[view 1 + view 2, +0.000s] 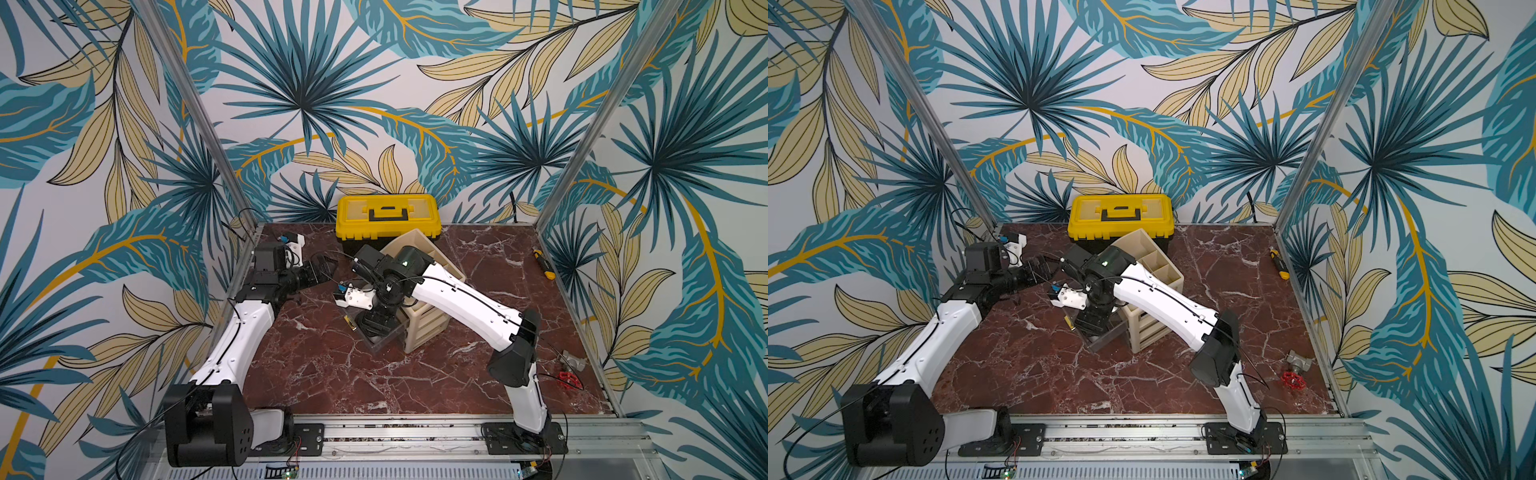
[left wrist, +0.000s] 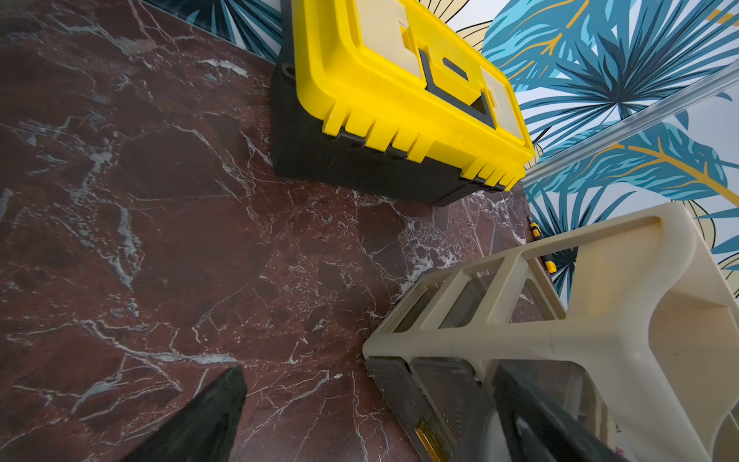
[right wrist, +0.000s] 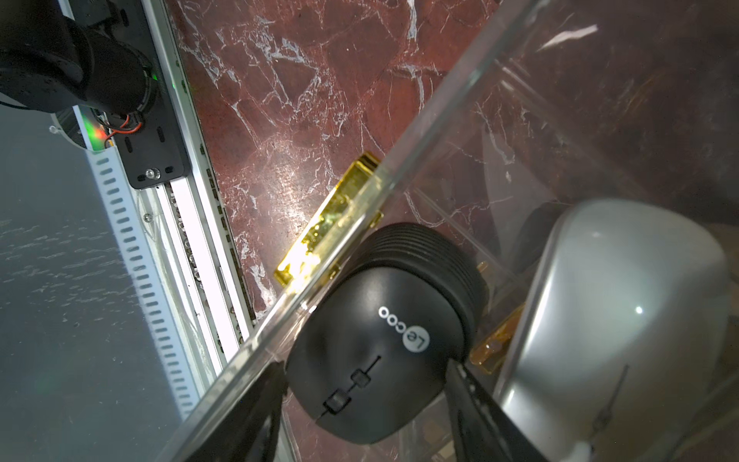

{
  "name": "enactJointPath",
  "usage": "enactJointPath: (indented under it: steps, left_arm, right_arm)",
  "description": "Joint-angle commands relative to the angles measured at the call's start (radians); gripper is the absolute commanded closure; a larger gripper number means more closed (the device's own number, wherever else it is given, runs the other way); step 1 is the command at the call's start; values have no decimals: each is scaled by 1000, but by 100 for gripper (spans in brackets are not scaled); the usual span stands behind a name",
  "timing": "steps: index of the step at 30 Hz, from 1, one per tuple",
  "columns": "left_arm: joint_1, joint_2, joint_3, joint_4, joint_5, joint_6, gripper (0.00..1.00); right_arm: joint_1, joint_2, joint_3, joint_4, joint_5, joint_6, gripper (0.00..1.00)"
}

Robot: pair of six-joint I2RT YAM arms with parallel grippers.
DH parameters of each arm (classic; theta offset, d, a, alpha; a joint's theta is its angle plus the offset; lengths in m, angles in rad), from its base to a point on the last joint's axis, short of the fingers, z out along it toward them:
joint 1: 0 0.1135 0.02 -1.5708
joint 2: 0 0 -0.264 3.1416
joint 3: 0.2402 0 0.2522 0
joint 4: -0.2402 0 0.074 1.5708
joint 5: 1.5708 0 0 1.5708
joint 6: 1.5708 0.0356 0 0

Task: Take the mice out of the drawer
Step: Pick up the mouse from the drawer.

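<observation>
Black "Lecoo" mouse [image 3: 384, 348] sits seemingly pinched by the right end effector [image 3: 366, 380]; left end effector [image 2: 370, 374] spread.

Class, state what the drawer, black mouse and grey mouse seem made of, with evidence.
Drawer: clear glossy plastic, perhaps acrylic; the tabletop shows through. Black mouse: matte plastic; no glare. Grey mouse: satin silvery plastic, possibly painted; soft highlights.

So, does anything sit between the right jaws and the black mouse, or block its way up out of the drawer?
Nothing visible. The right gripper has its jaws against both sides of the black mouse. The drawer is open above; its clear wall flanks one jaw, and the silver mouse lies just beyond the other.
</observation>
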Motion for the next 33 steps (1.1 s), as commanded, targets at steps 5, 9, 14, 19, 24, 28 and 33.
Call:
enactJointPath:
  steps: [5, 9, 14, 19, 24, 28, 33]
  left_arm:
    - [-29, 7, -7, 11, -4, 18, 0]
    - [-52, 23, -3, 12, -12, 11, 0]
    - [-63, 33, -9, 11, -23, 11, 0]
    - [-64, 31, -12, 9, -21, 13, 0]
    - [-64, 28, -9, 3, -20, 15, 0]
    - [-64, 24, -9, -4, -21, 19, 0]
    - [-64, 30, -10, 0, -17, 17, 0]
  right_arm:
    - [-11, 51, 8, -49, 23, 11, 34]
    - [-13, 61, 11, -46, 78, 29, 32]
    - [-21, 59, 4, -53, 111, 37, 30]
    - [-30, 58, -6, -60, 132, 46, 28]
    - [-29, 71, -7, -64, 127, 52, 27]
    - [-29, 79, -8, -72, 118, 53, 29]
    - [-28, 86, -8, -73, 119, 52, 38]
